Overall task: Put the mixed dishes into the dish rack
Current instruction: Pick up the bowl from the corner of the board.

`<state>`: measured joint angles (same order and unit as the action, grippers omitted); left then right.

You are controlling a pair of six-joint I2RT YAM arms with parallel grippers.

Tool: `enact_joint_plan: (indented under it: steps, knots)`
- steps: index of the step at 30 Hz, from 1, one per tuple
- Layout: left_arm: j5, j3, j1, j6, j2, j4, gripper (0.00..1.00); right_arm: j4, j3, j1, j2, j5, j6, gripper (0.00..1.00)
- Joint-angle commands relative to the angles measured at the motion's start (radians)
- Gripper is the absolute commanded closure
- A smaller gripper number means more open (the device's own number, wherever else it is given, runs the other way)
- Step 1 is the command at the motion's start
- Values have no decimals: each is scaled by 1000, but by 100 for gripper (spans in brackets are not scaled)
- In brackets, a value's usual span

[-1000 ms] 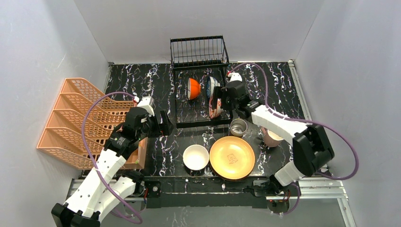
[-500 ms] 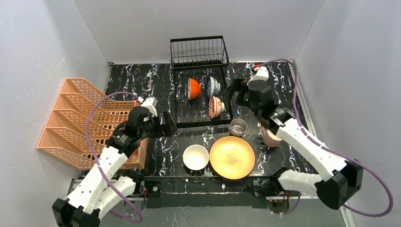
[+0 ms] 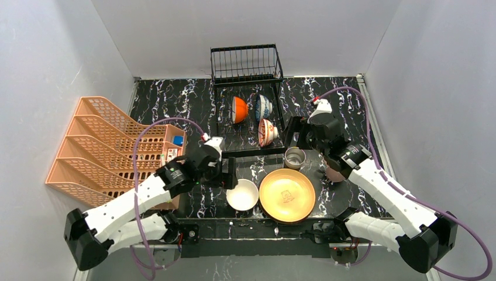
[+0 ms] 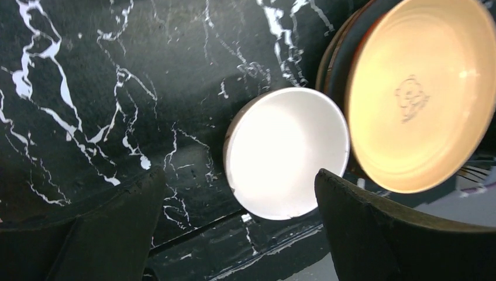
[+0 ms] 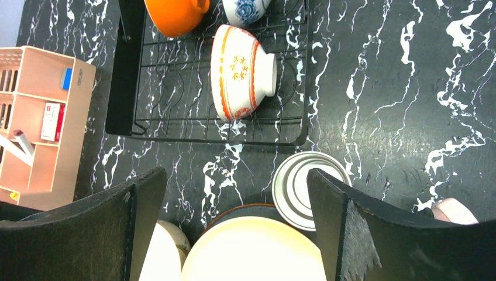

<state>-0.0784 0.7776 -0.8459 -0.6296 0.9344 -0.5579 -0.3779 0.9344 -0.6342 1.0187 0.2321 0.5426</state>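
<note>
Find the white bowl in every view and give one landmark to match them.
Top external: white bowl low in the picture, immediately left of the yellow plate.
Left wrist: white bowl near centre, yellow plate at its upper right.
Right wrist: only a sliver of the white bowl at the bottom edge, left of the yellow plate.
Shared landmark: the yellow plate, beside the bowl in all three.

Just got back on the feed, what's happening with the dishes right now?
The left arm is reaching down toward the white bowl. An orange bowl, a blue bowl and a floral bowl sit in the rack. The left gripper is open and empty, right above the white bowl. The right gripper is open and empty too, near the steel cup. The yellow plate and pink mug are not yet loaded.
</note>
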Motion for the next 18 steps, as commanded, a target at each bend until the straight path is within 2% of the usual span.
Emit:
enact_joint_plan:
  steps: [1,11,18]
  knots:
    - [-137,-21,-71,-79,59,-50,4,-14,-5,2,-21,-20,-15,1]
    - [-223,-19,-229,-175,221,-62,18,18,-23,2,14,-37,-2,1]
    - [-237,-16,-249,-186,301,-55,36,24,-40,1,13,-32,7,1]
